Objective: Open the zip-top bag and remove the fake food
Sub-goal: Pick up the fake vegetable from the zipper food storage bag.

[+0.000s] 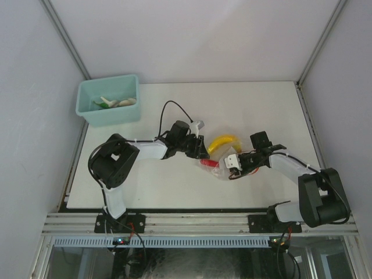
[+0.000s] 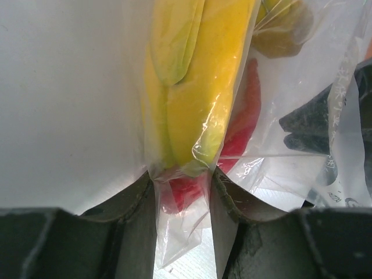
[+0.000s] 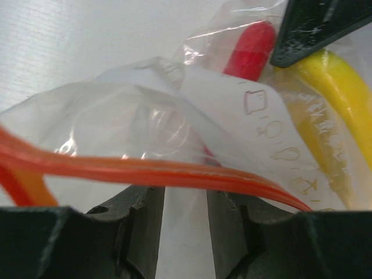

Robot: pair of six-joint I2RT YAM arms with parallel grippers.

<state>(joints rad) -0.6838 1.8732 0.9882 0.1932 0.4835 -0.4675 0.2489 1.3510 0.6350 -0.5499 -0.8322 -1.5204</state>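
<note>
The zip-top bag [image 1: 224, 165] lies at the table's middle between my two grippers. Inside it are the yellow banana [image 1: 224, 142] and the red piece [image 1: 209, 164]. My left gripper [image 1: 201, 150] is part open around a corner of the bag's film [image 2: 183, 197], with the banana [image 2: 197, 87] and the red piece [image 2: 247, 110] just beyond the jaws. My right gripper [image 1: 234, 163] is part open at the bag's red-orange zip strip [image 3: 145, 168], beside the white label [image 3: 261, 128]. The banana [image 3: 340, 99] and red piece [image 3: 253, 49] show past it.
A teal bin [image 1: 87, 113] stands at the back left, holding a green piece [image 1: 103, 104] and a whitish piece [image 1: 125, 102]. White walls and frame posts close in the table. The left gripper's dark finger [image 3: 314, 29] shows in the right wrist view.
</note>
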